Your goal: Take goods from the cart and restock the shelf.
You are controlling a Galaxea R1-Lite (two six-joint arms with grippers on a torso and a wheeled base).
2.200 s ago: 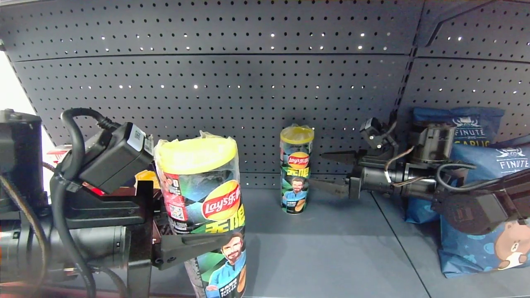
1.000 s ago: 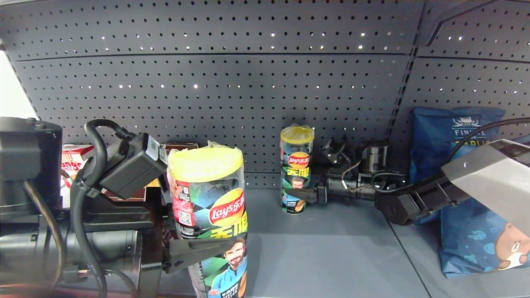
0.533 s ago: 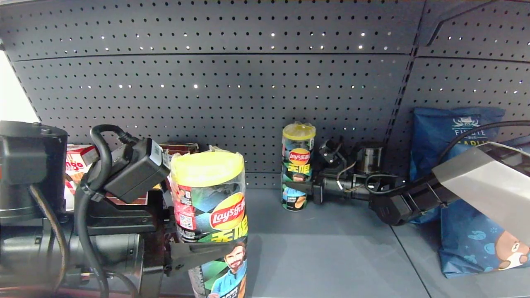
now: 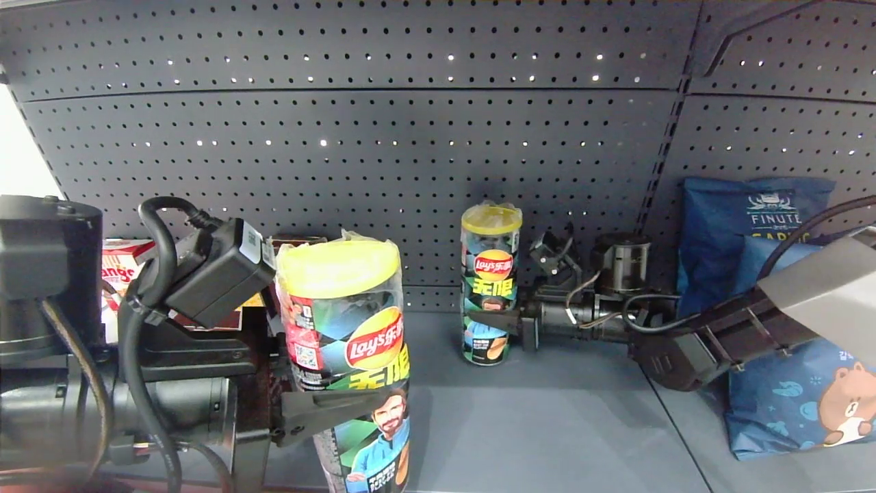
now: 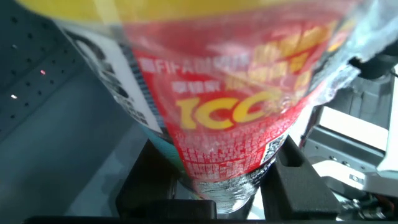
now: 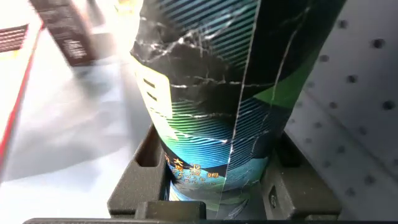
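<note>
Far can [image 4: 490,274] shifted, near can [image 4: 342,322], fingers [image 4: 328,407] clamping both

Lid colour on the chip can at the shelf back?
Yellow lid, clearest in head view.

We log the near can [image 4: 345,356] at 7 o'clock: yellow lid, clear wrap, black, green and blue diagonal blocks, a red oval badge edged yellow, yellow characters, and a figure in a blue shirt. Its side in the left wrist view is red with yellow lettering. The far can [image 4: 488,284], near centre, has the same scheme. The pegboard [image 4: 410,150] is dark grey with regular holes, some glowing white. The bags [image 4: 746,219] at 3 o'clock are blue with white print, and one carries a brown bear. The box [image 4: 120,270] at 9 o'clock is red and white.
</note>
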